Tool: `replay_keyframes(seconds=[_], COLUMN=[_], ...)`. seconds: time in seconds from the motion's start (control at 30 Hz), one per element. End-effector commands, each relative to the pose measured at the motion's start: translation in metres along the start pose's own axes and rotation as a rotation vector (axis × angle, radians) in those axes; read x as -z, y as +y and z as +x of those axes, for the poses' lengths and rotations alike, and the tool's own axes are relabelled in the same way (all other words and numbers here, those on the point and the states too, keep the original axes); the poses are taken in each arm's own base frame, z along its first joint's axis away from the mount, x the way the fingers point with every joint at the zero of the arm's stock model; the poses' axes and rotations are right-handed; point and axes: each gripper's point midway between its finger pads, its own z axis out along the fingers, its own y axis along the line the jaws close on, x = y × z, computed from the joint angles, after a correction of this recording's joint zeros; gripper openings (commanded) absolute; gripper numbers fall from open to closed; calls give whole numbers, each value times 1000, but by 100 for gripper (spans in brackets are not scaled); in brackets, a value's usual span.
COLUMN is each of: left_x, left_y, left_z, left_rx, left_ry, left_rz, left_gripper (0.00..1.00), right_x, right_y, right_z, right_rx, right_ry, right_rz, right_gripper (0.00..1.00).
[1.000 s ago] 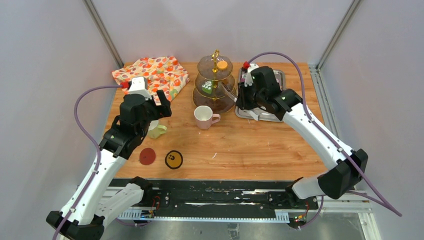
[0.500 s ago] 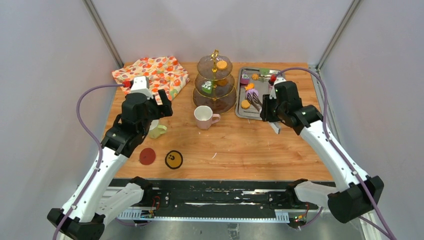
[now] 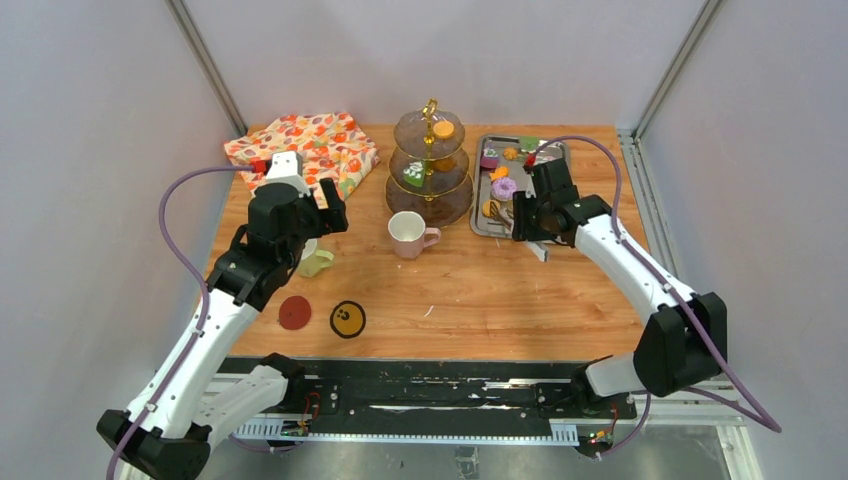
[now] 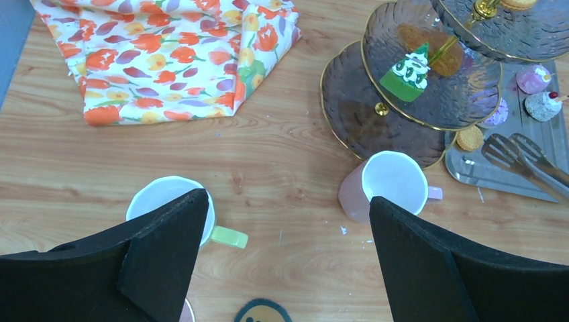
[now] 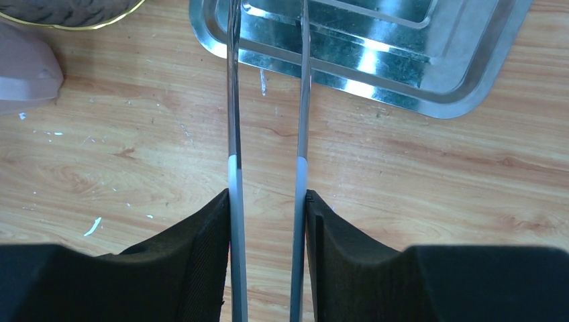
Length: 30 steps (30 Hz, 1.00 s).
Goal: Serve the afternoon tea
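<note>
The brown-glass three-tier stand (image 3: 458,184) carries an orange biscuit (image 3: 443,129) on top and a green cake (image 4: 409,70) on the middle tier. A pink mug (image 3: 408,233) stands before it, and a yellow-green mug (image 3: 315,262) further left. My left gripper (image 4: 288,208) hovers open above the wood between the two mugs, holding nothing. My right gripper (image 5: 267,201) is shut on the metal tongs (image 5: 233,100), whose tips reach over the steel tray (image 5: 376,60) near an orange biscuit (image 3: 491,208) and the purple doughnut (image 3: 504,187). A cherry cupcake (image 4: 542,105) also sits there.
A flowered cloth (image 3: 305,145) lies at the back left. A red coaster (image 3: 294,312) and a yellow-and-black one (image 3: 347,318) lie near the front left. The steel tray (image 3: 548,150) sits at the back right, close beside the stand.
My right arm has swung the tongs from the stand back to the tray's near left corner, and the tong arms have spread a little. The left arm has hardly moved.
</note>
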Motion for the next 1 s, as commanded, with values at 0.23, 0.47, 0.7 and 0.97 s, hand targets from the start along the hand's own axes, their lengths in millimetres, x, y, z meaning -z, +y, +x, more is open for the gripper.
replay_keyframes(seconds=[0.23,0.47,0.7,0.97], left_x=[-1,-2,-3,-5], left_y=[-6,-4,-2,-2], left_z=[-9,-9,-8,-7], left_rx=[13,17,5,-4], left_ry=[-27,-30,-26,-24], left_rz=[17,7,-3,-7], left_gripper=[95,95,95,95], right_x=[-29,-46,-55,-46], right_y=[6,3,4,3], right_z=[-1,-3,-13,-15], right_rx=[54,81,75,79], right_ry=[47,71,58,44], right_rz=[-39,11,21,19], right_gripper=[42,43,44,28])
